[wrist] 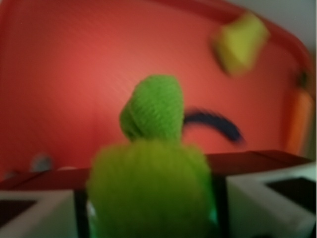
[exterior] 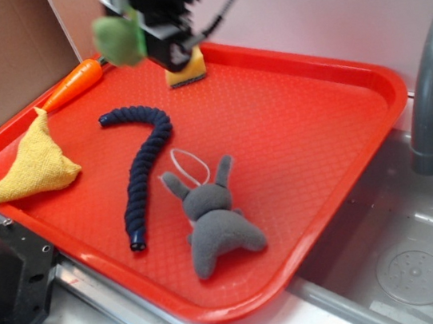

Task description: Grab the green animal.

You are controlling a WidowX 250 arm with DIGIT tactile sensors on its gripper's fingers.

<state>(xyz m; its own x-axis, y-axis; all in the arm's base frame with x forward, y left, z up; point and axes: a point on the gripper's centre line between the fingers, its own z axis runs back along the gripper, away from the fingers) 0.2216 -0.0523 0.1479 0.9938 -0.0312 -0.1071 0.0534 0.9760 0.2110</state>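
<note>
My end effector (exterior: 134,38) is clamped on the green animal (exterior: 120,38), lifted above the tray (exterior: 318,139); I should hold pressure steady, avoiding jerks.

The exterior view looks down at an angle from in front of the red tray (exterior: 335,145), taking in the whole tray, the sink basin (exterior: 424,262) and faucet (exterior: 431,83) on its right, and the wall behind. The wrist view sits on the arm just behind the jaws, facing down onto the tray (wrist: 59,74) from close range, blurred. Both views share the tray's surface, the yellow sponge (exterior: 186,71) (wrist: 241,42), the dark blue rope (exterior: 144,172) (wrist: 218,124) and the green animal (exterior: 120,38) (wrist: 153,163).
</note>
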